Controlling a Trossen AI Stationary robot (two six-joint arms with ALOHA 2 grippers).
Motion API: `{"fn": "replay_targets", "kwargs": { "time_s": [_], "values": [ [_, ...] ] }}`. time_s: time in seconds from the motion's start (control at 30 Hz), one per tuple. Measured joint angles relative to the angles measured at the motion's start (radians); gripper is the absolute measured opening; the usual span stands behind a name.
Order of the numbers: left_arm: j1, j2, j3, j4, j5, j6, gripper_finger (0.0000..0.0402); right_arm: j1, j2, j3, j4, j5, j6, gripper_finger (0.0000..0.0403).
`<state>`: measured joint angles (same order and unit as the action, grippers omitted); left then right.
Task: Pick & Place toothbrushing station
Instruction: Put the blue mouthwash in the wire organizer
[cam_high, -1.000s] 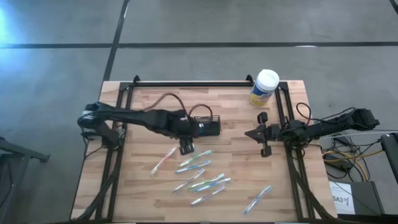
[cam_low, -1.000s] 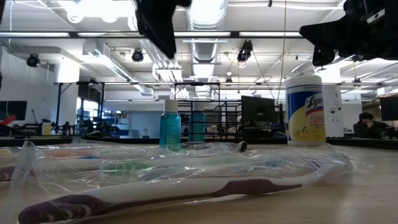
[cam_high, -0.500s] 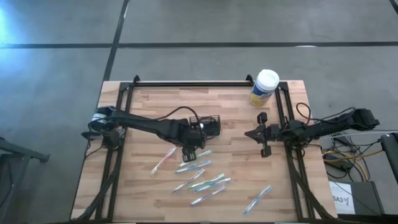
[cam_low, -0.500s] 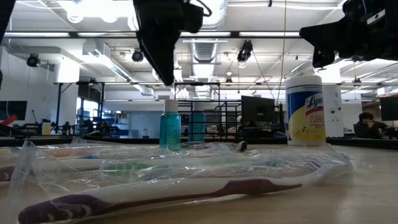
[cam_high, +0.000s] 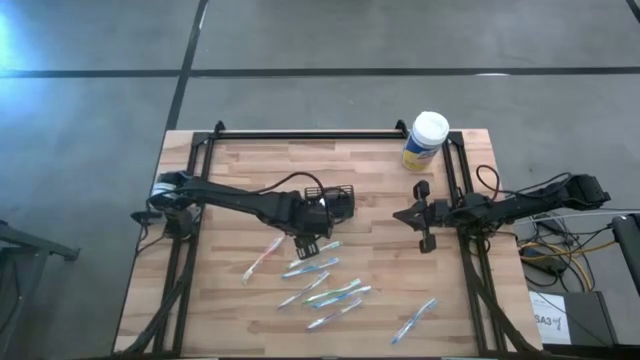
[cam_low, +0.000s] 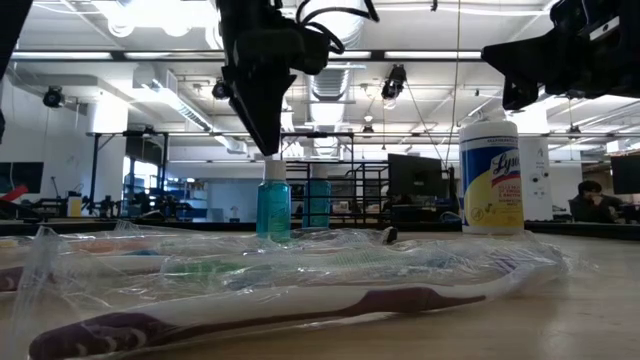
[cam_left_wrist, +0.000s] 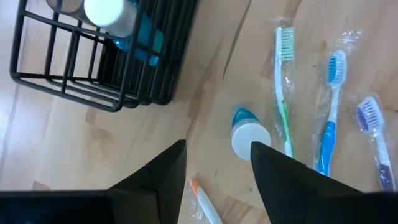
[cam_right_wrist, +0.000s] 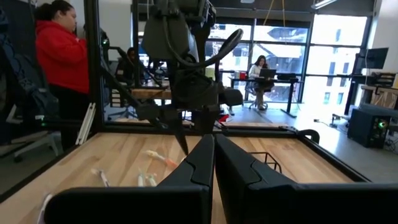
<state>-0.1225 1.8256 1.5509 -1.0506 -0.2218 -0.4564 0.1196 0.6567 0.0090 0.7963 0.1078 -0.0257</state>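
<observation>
Near the middle of the tabletop (cam_high: 230, 165), found the toothbrushing station (cam_high: 336, 201): a small black wire caddy, upright, open at the top, well apart from the white-lidded wipes canister (cam_high: 425, 140) at the far right corner. Saw through the left wrist camera thin dark bars with wide gaps and a blue bottle with a white cap (cam_left_wrist: 118, 17) already standing inside. Judged the caddy light and stiff, unlikely to flex or break, though prone to skid on the smooth wood and to tip if lifted by one corner with a bottle inside. Reckoned the top rail of a side wall the best hold, one finger inside and one outside, near the middle of that wall to keep it level. Noted the left claw (cam_left_wrist: 217, 155) spread fairly wide and holding nothing, hung over a small white-capped bottle (cam_left_wrist: 250, 138) on the wood just beside the caddy, with wrapped toothbrushes (cam_left_wrist: 283, 81) lying on the other side. Noted the right claw (cam_right_wrist: 213, 140) pressed fully together and empty, parked over the right side of the tabletop, facing the caddy.
</observation>
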Motion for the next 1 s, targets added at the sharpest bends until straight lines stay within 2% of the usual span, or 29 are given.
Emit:
{"fn": "replay_targets", "kwargs": {
  "time_s": [0.4, 0.77, 1.0],
  "values": [
    [0.018, 0.000, 0.001, 0.003, 0.093, -0.028, 0.0183, 0.000, 0.000, 0.000, -0.008, 0.000, 0.000, 0.0008],
    [0.029, 0.000, 0.000, 0.053, 0.112, -0.032, 0.0183, 0.000, 0.000, 0.000, -0.007, 0.000, 0.000, 0.0008],
    [0.030, 0.043, 0.000, 0.052, 0.127, -0.035, 0.0183, 0.000, 0.000, 0.000, -0.007, 0.000, 0.000, 0.0008]
  ]
}}
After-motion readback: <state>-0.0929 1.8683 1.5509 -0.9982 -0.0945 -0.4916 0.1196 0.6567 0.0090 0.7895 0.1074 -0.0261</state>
